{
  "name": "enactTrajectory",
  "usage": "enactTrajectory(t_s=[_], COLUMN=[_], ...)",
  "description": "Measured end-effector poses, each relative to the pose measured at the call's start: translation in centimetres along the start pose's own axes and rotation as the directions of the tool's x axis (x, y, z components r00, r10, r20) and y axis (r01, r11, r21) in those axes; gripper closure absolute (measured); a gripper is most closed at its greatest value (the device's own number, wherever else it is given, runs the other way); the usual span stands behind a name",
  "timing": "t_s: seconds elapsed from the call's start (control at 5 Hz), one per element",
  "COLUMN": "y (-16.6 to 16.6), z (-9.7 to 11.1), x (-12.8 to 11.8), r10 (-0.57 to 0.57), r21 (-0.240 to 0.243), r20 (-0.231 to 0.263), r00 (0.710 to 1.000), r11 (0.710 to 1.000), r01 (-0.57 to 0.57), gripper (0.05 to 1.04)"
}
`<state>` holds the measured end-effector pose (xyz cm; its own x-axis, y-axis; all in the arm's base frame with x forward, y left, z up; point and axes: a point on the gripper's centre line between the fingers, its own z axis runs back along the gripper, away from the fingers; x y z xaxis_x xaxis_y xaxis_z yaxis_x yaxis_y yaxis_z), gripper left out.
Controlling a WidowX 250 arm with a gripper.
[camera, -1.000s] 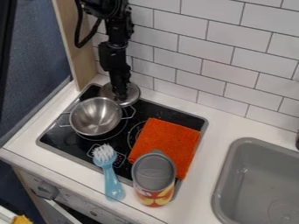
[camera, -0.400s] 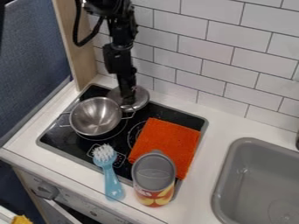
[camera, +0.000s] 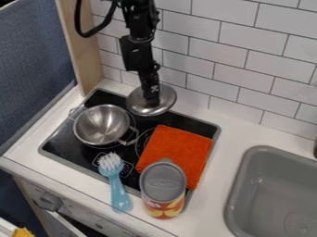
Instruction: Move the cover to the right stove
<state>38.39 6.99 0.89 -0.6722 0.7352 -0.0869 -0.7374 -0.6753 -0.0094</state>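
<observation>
At the back of the stove, my gripper [camera: 151, 98] points down and is shut on the cover [camera: 166, 98], a round metal lid with its knob hidden by the gripper. The lid is to the upper right of the steel pot and behind the orange cloth. I cannot tell whether it touches the stovetop. The black stove [camera: 59, 144] has its right burner ring [camera: 142, 138] partly covered by the cloth.
The steel pot [camera: 101, 125] stands on the left burner. An orange cloth [camera: 180, 150] lies on the stove's right side. In front are a blue brush [camera: 119, 185] and a can [camera: 163, 187]; a grey sink [camera: 272, 194] is at right, a tiled wall [camera: 248, 60] behind.
The gripper and the lid have moved right together along the back of the stove. The pot has turned, so its handles now point to the upper left and lower right.
</observation>
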Motion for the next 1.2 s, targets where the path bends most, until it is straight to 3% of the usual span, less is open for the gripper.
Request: enactTrajectory(t_s=[0.6,0.8,1.2], y=[7.1,9.2,9.6], z=[3.1,2.0,-0.8], x=[-1.0,-0.6,-0.4], r10=[-0.18,-0.231,-0.241], r21=[0.004,0.004,-0.037], r20=[-0.068,-0.044,0.024], r00=[0.981,0.972,0.97], r11=[0.984,0.973,0.97], r01=[0.181,0.231,0.241], gripper=[0.802,0.802,0.802])
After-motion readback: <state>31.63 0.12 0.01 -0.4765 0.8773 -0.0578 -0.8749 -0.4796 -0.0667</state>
